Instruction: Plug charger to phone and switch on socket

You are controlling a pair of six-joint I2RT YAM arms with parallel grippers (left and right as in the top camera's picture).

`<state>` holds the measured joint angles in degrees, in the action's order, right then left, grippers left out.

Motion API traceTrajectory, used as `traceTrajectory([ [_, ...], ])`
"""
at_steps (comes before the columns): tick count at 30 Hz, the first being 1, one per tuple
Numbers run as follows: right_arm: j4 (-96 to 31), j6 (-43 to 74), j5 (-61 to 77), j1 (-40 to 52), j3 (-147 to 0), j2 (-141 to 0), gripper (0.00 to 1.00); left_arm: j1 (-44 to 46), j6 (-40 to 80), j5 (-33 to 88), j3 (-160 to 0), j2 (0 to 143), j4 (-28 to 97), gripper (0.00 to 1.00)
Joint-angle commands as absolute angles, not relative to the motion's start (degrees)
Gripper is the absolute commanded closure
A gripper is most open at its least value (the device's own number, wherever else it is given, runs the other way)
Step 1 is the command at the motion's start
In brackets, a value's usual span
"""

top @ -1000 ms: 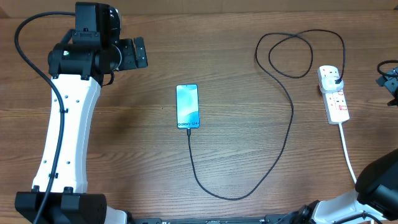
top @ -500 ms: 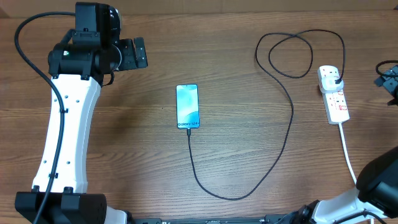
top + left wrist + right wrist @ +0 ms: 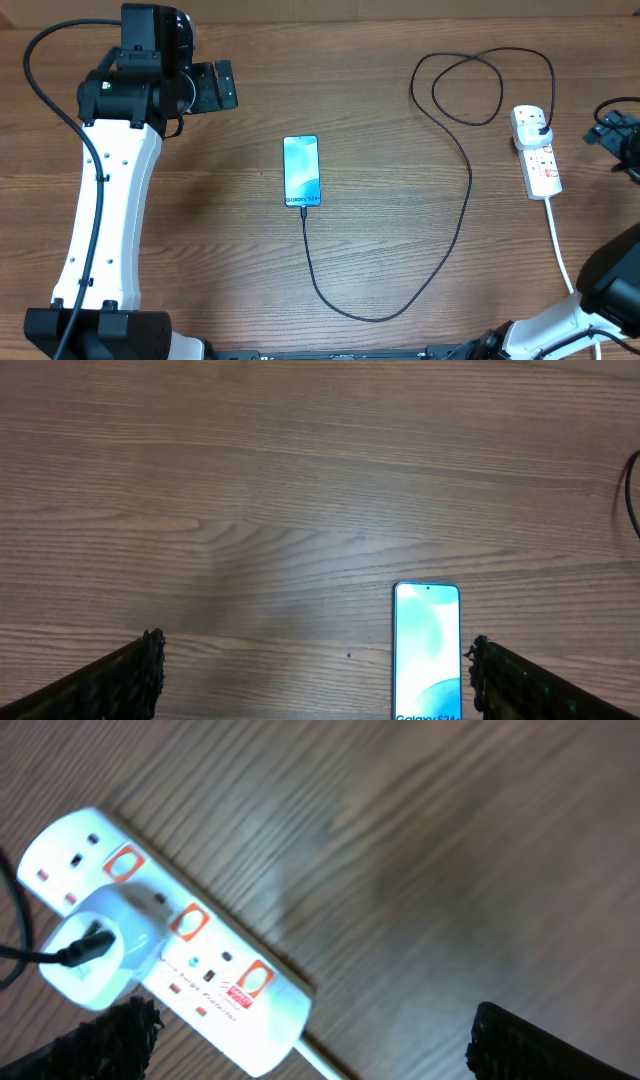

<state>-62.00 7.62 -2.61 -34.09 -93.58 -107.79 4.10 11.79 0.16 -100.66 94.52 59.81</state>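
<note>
Left end effector (image 3: 315, 675), right end effector (image 3: 310, 1040) both released, empty; socket (image 3: 200, 960) rigid, light, likely slides on desk (image 3: 400, 80), so press red switch (image 3: 185, 923) beside plug (image 3: 90, 955) straight down

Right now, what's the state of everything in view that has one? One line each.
phone: lying flat, face up, screen lit.
charger: tip at the phone's bottom edge, can't tell if it's seated; plug sits in the socket.
socket: one outlet taken; can't tell whether the switches are on or off.
left gripper: open, empty.
right gripper: open, empty, near the socket.
</note>
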Motion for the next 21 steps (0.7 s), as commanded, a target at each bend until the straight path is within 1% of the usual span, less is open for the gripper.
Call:
traceTrajectory([
  [1,-60.53,3.55,0.05,-34.15,-93.71,-111.74,0.00,4.14,10.72,-0.60,-100.86,94.80,59.79,0.00],
  [9,-59.81,3.53,0.71,-34.15,-93.71,-119.28,0.00,4.12,10.72,-0.60,-100.86,94.80,59.77,0.00],
  [16,-56.38,3.90,7.88,-34.15,-93.71,-119.77,0.00,4.14,10.72,-0.60,-100.86,94.80,59.79,0.00],
  [19,-55.46,4.71,6.70,-34.15,-93.71,-119.81,0.00,4.12,10.72,-0.60,-100.86,94.80,59.79,0.00],
  [21,-55.16,6.50,3.25,-34.15,-93.71,-119.81,0.00,4.14,10.72,-0.60,-100.86,94.80,59.79,0.00],
])
